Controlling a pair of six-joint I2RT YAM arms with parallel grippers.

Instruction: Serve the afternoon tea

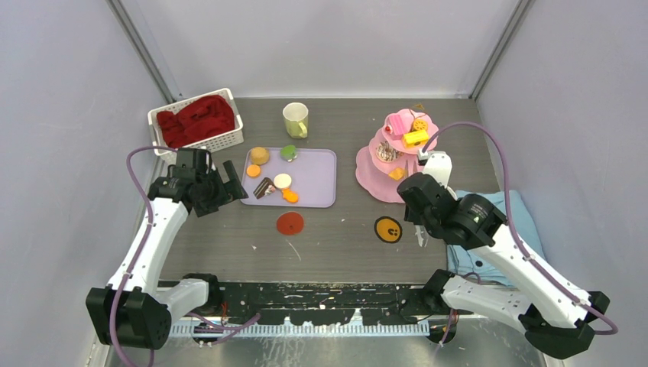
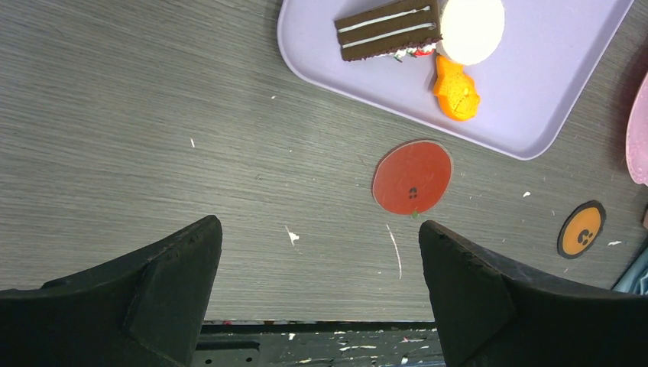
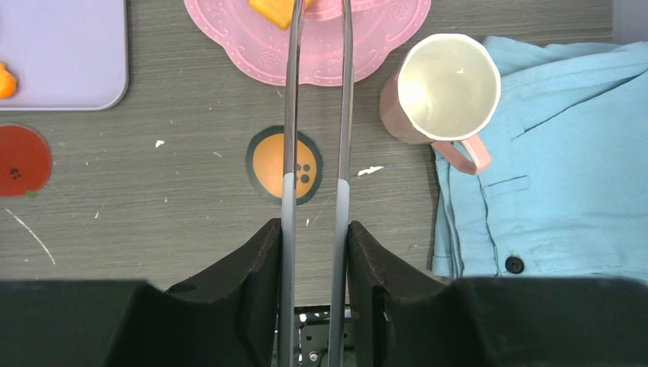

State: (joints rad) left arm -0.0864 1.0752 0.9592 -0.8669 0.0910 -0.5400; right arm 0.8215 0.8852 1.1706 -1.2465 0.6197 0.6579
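Right gripper (image 3: 315,237) is narrowed onto a pair of metal tongs (image 3: 290,115), whose blades reach over the lowest tier of the pink stand (image 3: 252,38), one crossing an orange pastry (image 3: 271,9). The pink mug (image 3: 447,76) stands against the blue cloth (image 3: 565,153). Left gripper (image 2: 317,225) hangs wide and empty near the tray (image 2: 550,69). The yellow-green mug (image 1: 295,119) stands behind the tray.

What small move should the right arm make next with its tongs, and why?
Probably loosen the right gripper slightly so the tongs spread and release. Their tips reach the orange sweet on the lowest tier of the pink stand, so it seems delivered; more sweets wait on the purple tray.
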